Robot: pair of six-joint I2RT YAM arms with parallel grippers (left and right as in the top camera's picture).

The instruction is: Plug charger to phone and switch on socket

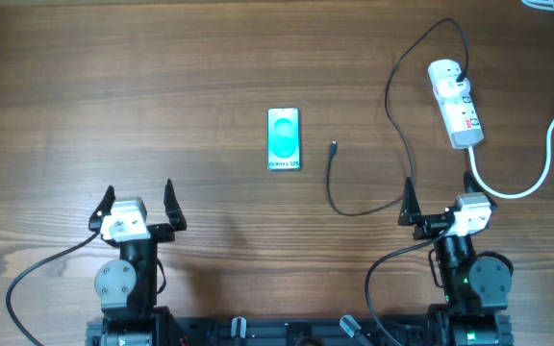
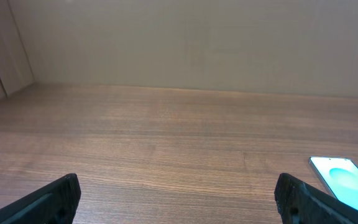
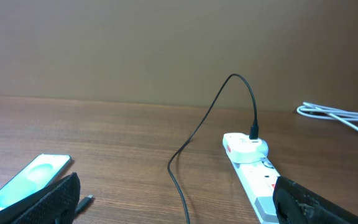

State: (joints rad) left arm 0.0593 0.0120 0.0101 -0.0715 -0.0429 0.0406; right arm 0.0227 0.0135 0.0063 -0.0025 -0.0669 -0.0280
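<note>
The phone [image 1: 284, 138] lies flat mid-table, turquoise screen up, white text strip at its near end. It also shows in the left wrist view [image 2: 347, 182] and the right wrist view [image 3: 25, 180]. The charger, a thin black cable [image 1: 392, 115], runs from the socket [image 1: 456, 103] in a loop to its free plug [image 1: 333, 148], which lies right of the phone. In the right wrist view the cable [image 3: 185, 149], plug [image 3: 86, 201] and socket [image 3: 253, 168] show. My left gripper [image 1: 138, 202] is open and empty at the near left. My right gripper [image 1: 440, 199] is open and empty, near the socket's rounded end.
A thick white cord [image 1: 541, 144] curves from the socket's near end up to the far right corner; it also shows in the right wrist view [image 3: 337, 116]. A brown wall stands behind the wooden table [image 1: 113, 86].
</note>
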